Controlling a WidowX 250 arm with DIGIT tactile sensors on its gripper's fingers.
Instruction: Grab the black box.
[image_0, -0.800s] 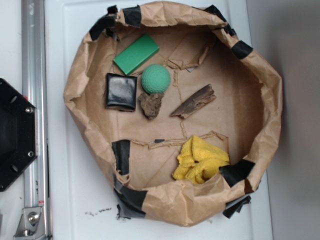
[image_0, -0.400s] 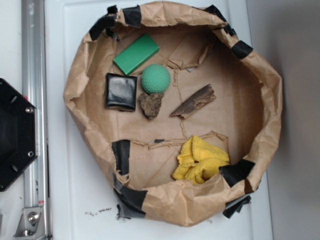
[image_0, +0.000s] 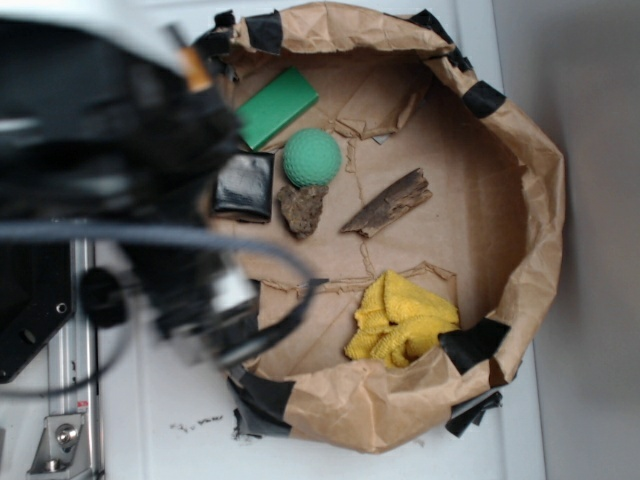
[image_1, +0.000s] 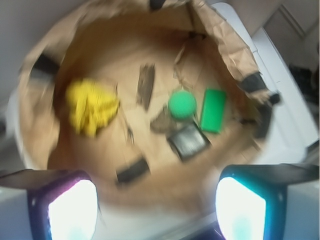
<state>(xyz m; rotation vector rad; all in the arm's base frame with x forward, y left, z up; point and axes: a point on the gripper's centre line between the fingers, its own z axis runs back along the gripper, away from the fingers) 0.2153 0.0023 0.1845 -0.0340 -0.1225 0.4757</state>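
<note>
Black box (image_0: 243, 186) lay flat just beside the green ball (image_0: 312, 157) and the small bark (image_0: 387, 203) piece; jaws stood wide apart, empty, so I judged a centred descent best.

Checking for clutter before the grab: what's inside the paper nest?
Black box, green ball, green block, two bark pieces, yellow cloth. The blurred arm covers the nest's left side.

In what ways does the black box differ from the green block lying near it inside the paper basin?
The black box is glossy black and nearly square; the green block is matte green and clearly longer than it is wide. The black box lies about square to the exterior picture's edges, while the green block lies diagonally. The arm covers one end of each. Both lie flat on the brown paper, near the green ball.
</note>
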